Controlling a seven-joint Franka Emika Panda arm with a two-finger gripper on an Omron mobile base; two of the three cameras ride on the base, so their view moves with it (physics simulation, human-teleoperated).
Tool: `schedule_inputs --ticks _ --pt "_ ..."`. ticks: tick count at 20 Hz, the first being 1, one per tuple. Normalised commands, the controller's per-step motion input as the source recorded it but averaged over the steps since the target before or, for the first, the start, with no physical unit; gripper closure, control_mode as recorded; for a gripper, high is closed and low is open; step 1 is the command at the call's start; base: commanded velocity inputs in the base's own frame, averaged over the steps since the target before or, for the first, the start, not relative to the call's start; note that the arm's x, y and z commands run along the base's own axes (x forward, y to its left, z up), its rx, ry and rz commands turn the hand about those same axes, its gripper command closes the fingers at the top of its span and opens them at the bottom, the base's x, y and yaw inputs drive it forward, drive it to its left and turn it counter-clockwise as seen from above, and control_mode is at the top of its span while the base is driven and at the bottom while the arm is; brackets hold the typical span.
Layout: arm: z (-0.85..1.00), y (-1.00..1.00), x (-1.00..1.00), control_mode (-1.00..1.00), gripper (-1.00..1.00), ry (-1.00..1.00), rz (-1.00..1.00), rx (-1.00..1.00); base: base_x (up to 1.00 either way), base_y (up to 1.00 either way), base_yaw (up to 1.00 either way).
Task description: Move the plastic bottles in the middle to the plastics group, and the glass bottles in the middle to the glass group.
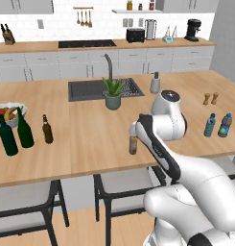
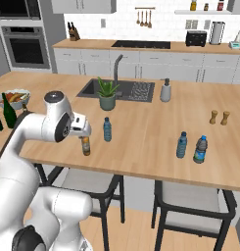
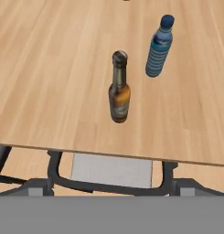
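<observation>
One brown bottle (image 1: 47, 129) stood beside the green wine bottles (image 1: 25, 129); the amber bottle (image 3: 119, 88) and blue bottle (image 3: 158, 47) remained mid-table under the spread, empty hand (image 2: 85, 128).

Amber beer bottle (image 3: 119, 91), ribbed blue plastic bottle (image 3: 158, 48)

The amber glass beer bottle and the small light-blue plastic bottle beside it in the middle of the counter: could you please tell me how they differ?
The amber glass beer bottle is brown with a pale label; the small light-blue plastic bottle is translucent blue and ribbed. The beer bottle has a long slim neck, while the plastic bottle has a short neck under a dark blue cap. The beer bottle stands nearer the counter edge. Both stand upright, apart.
</observation>
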Motion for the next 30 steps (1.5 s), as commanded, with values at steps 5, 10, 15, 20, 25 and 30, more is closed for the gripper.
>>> schedule_inputs --ticks 5,10,15,20,25,30 --pt "0.0 0.0 0.23 -1.0 -1.0 0.0 -0.14 -0.03 0.0 0.0 0.0" --pt "-0.22 -0.03 0.35 -1.0 -1.0 -0.03 -0.05 0.0 0.0 0.0 0.0" --pt "-0.24 0.0 0.48 -1.0 -1.0 0.0 0.01 0.0 0.0 0.0 0.0" --pt "-0.08 0.0 0.19 -1.0 -1.0 -0.03 0.07 0.0 0.0 0.0 0.0" --pt "-0.01 0.0 -0.17 -1.0 -1.0 -0.09 0.16 -0.02 0.0 0.0 0.0" --pt "0.0 0.0 -0.01 -1.0 -1.0 0.04 0.14 -0.15 0.0 0.0 0.0"
